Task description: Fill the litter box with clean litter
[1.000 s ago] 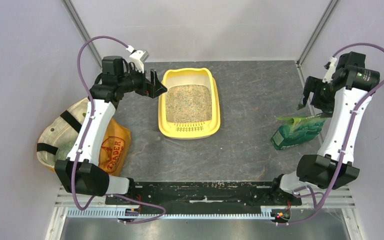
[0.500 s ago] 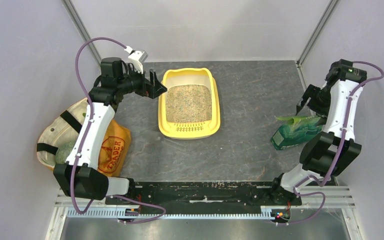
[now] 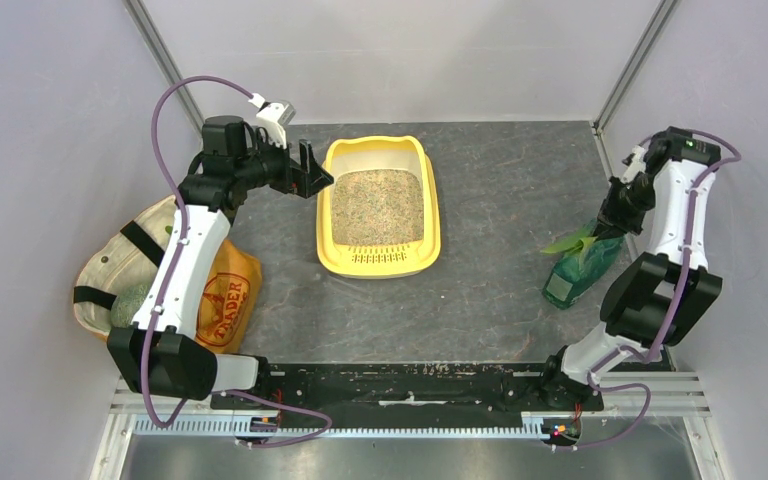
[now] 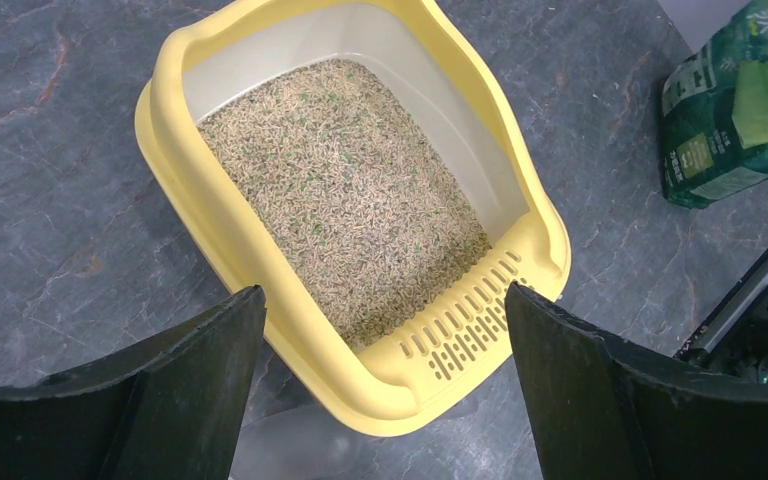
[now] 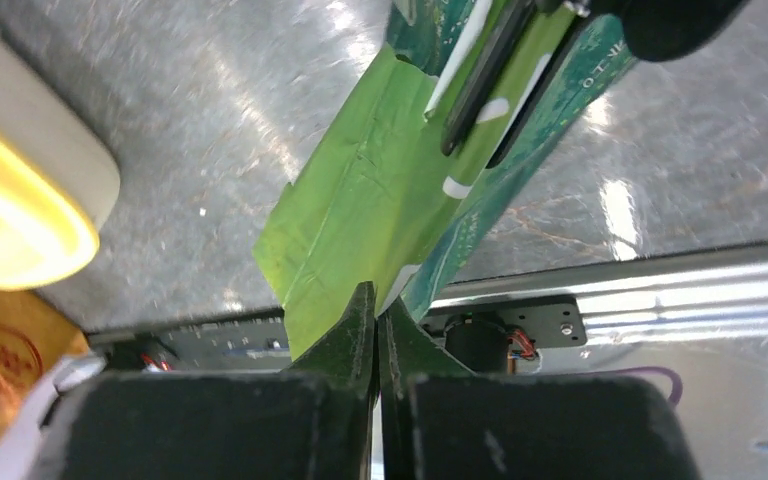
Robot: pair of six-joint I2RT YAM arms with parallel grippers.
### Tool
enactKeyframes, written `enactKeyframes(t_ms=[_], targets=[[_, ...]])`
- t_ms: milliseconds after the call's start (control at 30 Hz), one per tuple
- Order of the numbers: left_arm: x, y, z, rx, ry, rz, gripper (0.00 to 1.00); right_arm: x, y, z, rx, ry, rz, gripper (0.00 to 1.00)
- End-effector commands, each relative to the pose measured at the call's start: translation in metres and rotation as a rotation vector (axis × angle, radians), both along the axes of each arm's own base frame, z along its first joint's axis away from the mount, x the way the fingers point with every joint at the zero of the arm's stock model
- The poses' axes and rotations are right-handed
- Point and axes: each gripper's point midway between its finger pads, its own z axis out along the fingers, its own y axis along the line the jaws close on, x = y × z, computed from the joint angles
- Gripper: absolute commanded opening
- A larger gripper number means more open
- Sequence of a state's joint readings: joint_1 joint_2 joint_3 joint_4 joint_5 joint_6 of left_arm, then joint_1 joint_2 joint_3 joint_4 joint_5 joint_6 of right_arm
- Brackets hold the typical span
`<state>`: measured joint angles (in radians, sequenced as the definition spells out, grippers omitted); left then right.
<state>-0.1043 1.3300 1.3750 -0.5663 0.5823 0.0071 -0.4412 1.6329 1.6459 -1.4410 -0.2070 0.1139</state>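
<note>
The litter box, a yellow tray with a cream inner wall, sits on the dark slate-patterned table a little left of the middle and towards the far side, its slotted grille lip at the near short end. Clean litter covers its whole floor in a fairly even layer of beige granules flecked with green. The surface lies well below the rim, so a band of bare inner wall shows above it, widest at the far end. The left gripper hangs just beside the far left corner of the box with its fingers spread wide and nothing between them; in its wrist view the box and its litter lie framed between the two dark fingers. On the right side of the table, well apart from the box, a green printed plastic bag stands tilted with its bottom on the table. Its top is drawn up to the right gripper, whose fingers are pressed together on the bright green flap at the bag's mouth. What the bag holds cannot be seen. At the near left, under the left arm, an orange-and-cream tote bag with black straps lies slumped at the table's edge. Something pale greenish shows in its open mouth, too unclear to name.
</note>
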Motion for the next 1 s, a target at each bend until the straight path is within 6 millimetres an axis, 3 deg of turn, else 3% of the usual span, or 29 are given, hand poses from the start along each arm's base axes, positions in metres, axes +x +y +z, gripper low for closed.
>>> enactKeyframes(t_ms=[0,167,233,333,533,700,867,967], targets=[[-0.001,-0.003,0.021,-0.034,-0.056,-0.005,0.96,0.014,0.047,0.027,0.165,-0.128,0.313,0.0],[-0.002,-0.007,0.019,-0.05,-0.04,-0.026,0.96,0.023,0.103,0.071,0.106,-0.353,0.788,0.0],[-0.005,-0.011,0.018,-0.067,-0.03,-0.054,0.96,0.016,0.124,0.085,0.106,-0.425,0.988,0.0],[-0.01,-0.019,0.019,-0.092,-0.022,-0.107,0.96,0.002,0.139,0.09,0.097,-0.469,1.238,0.0],[-0.024,-0.041,0.011,-0.045,-0.073,-0.245,0.96,-0.001,0.124,0.07,0.004,-0.459,1.527,0.0],[-0.038,-0.065,-0.005,0.025,-0.11,-0.357,0.96,0.006,0.111,0.056,-0.072,-0.433,1.639,0.0],[-0.058,-0.09,-0.024,0.067,-0.137,-0.478,0.96,-0.003,0.116,0.041,-0.07,-0.468,1.698,0.0],[-0.075,-0.108,-0.027,0.089,-0.223,-0.597,0.96,-0.015,0.116,0.03,-0.062,-0.456,1.705,0.14]])
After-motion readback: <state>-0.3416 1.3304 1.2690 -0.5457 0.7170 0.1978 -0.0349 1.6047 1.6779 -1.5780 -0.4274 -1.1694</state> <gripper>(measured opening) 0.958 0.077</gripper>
